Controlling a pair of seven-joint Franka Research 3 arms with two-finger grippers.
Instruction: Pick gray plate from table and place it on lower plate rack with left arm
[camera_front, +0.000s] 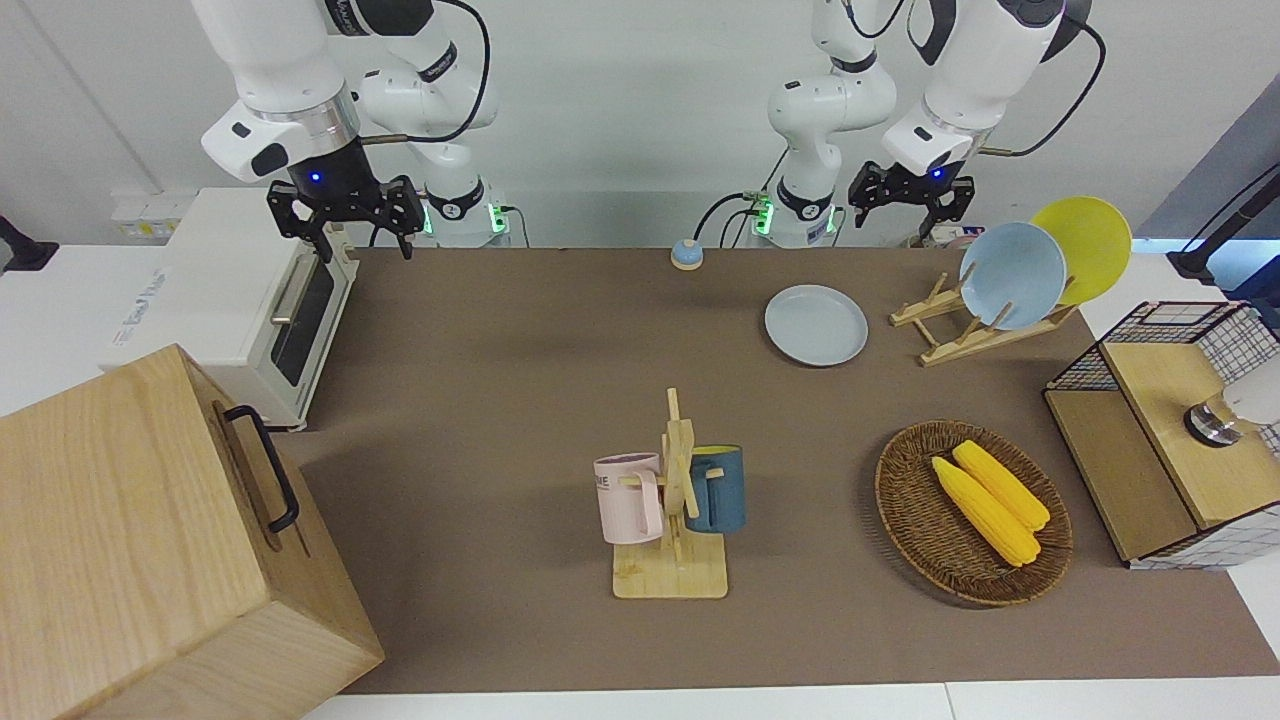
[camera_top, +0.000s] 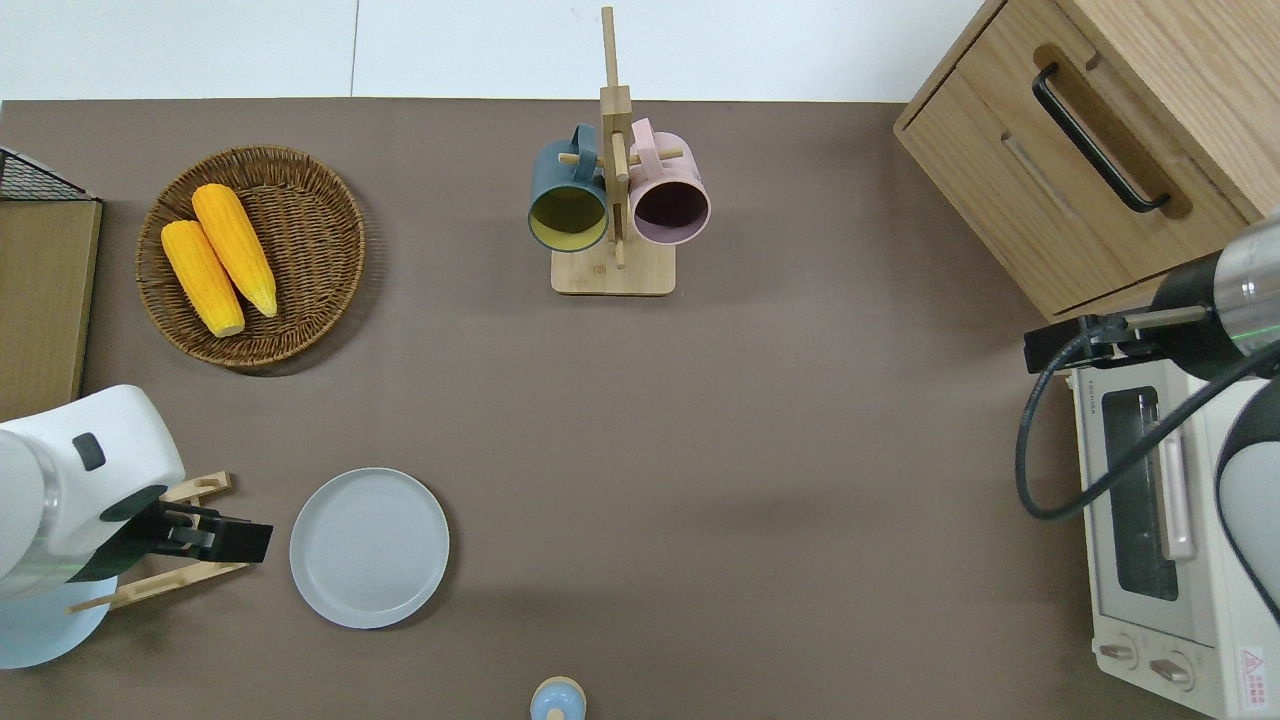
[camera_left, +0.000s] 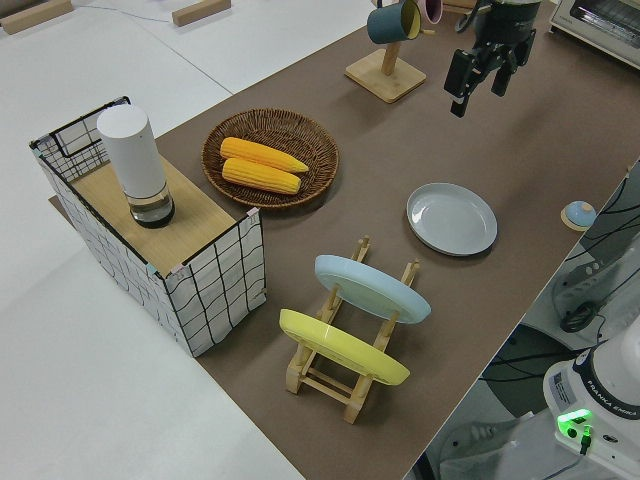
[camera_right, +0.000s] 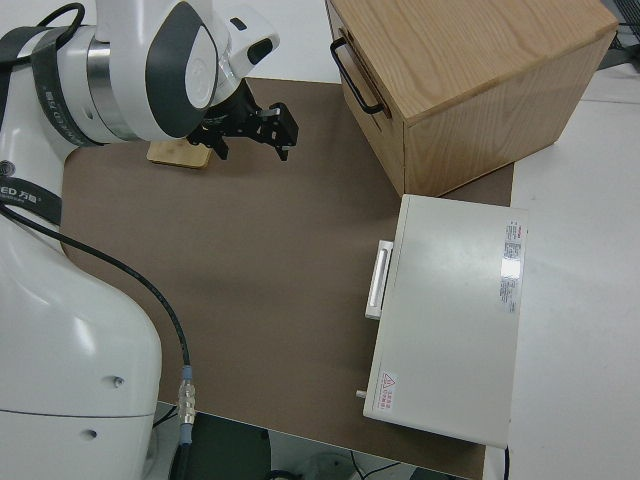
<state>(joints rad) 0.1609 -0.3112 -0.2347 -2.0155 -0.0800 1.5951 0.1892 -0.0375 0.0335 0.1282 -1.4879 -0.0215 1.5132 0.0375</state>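
The gray plate (camera_front: 816, 325) lies flat on the brown table (camera_front: 500, 350), beside the lower plate rack (camera_front: 975, 340). The plate also shows in the overhead view (camera_top: 369, 547) and the left side view (camera_left: 452, 218). The rack (camera_top: 165, 587) (camera_left: 345, 395) holds a light-blue plate (camera_front: 1012, 275) and a yellow plate (camera_front: 1085, 245) in its slots. My left gripper (camera_front: 905, 212) (camera_left: 475, 85) is open and empty, up in the air over the rack's end next to the gray plate (camera_top: 245, 540). My right gripper (camera_front: 345, 235) (camera_right: 250, 148) is open, and that arm is parked.
A wooden mug stand (camera_front: 672, 500) with two mugs stands mid-table, farther from the robots. A wicker basket (camera_front: 900, 500) holds two corn cobs. A wire-sided crate (camera_front: 1170, 430), a toaster oven (camera_front: 240, 300), a wooden cabinet (camera_front: 150, 540) and a small bell (camera_front: 686, 254) ring the table.
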